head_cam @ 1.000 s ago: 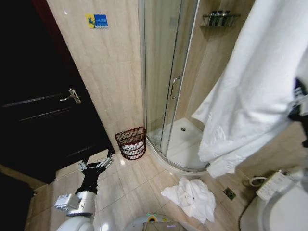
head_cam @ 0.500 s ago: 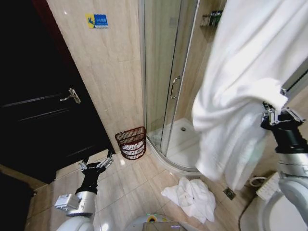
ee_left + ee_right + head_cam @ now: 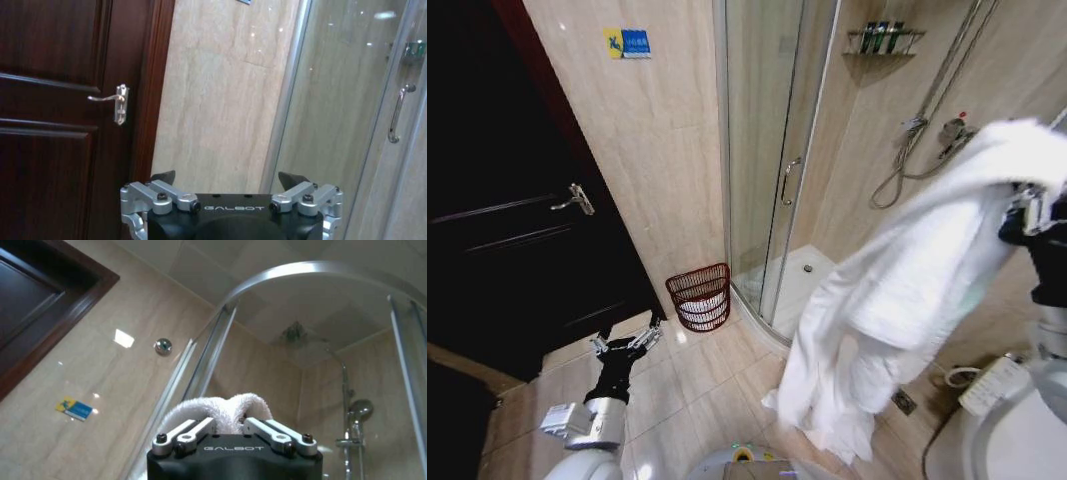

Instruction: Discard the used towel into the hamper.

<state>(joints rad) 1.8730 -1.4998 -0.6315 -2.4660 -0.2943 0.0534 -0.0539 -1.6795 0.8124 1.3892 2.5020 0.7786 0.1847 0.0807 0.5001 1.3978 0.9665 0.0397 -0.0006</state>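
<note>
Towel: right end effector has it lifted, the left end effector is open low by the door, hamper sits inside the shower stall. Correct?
Not quite. The hamper stands outside the shower stall, on the floor against the tiled wall between the dark door and the glass, as the head view shows. The rest holds: the right end effector grips the towel raised, and the left end effector is open low by the door.

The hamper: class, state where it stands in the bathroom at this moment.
In the head view the hamper stands on the floor against the tiled wall, between the dark door on its left and the glass shower enclosure on its right.
</note>
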